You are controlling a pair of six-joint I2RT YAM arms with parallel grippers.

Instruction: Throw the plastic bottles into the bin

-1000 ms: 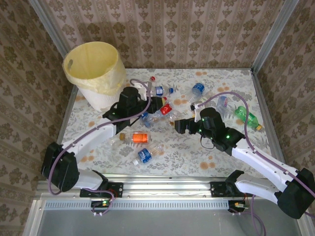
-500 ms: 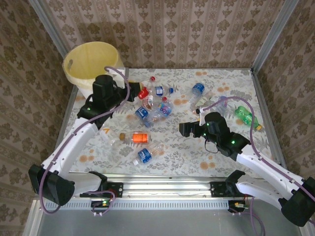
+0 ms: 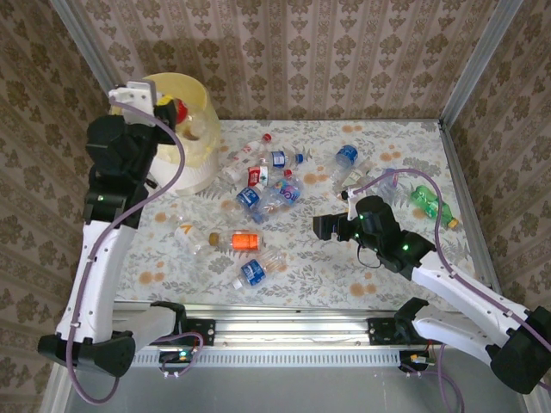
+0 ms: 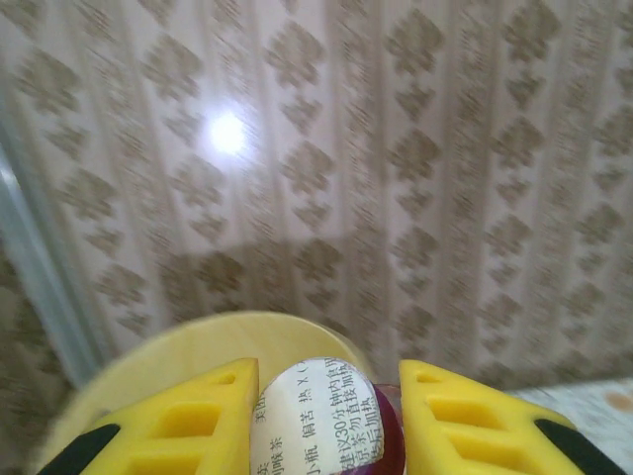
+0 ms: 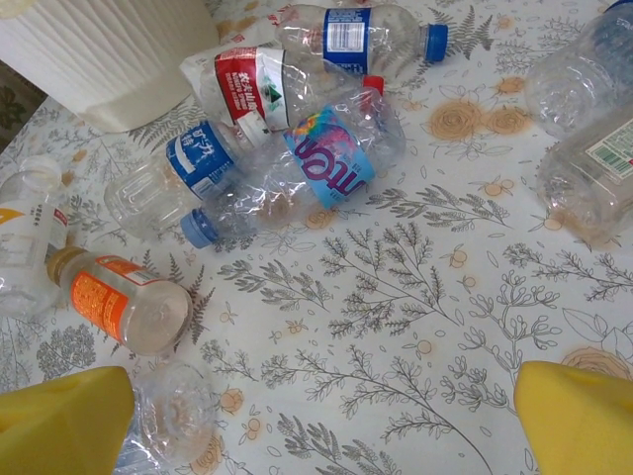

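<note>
- The left claw (image 3: 169, 110) hangs above the open mouth of the bin (image 3: 200, 142). It is closed narrow on a bottle (image 4: 318, 421) with a white printed label and a dark red band, and its yellow fingers (image 4: 193, 421) press on either side.
- The other plastic bottles (image 3: 271, 185) lie scattered on the counter (image 3: 405, 146) to the right of the bin, the closest near its base.
- The right claw (image 3: 321, 226) is spread wide and holds nothing. It sits low over the counter, beyond that cluster from the bin.
- An orange-labelled bottle (image 5: 124, 302) lies on its side.
- A green bottle (image 3: 432, 206) lies well apart from the bin.
</note>
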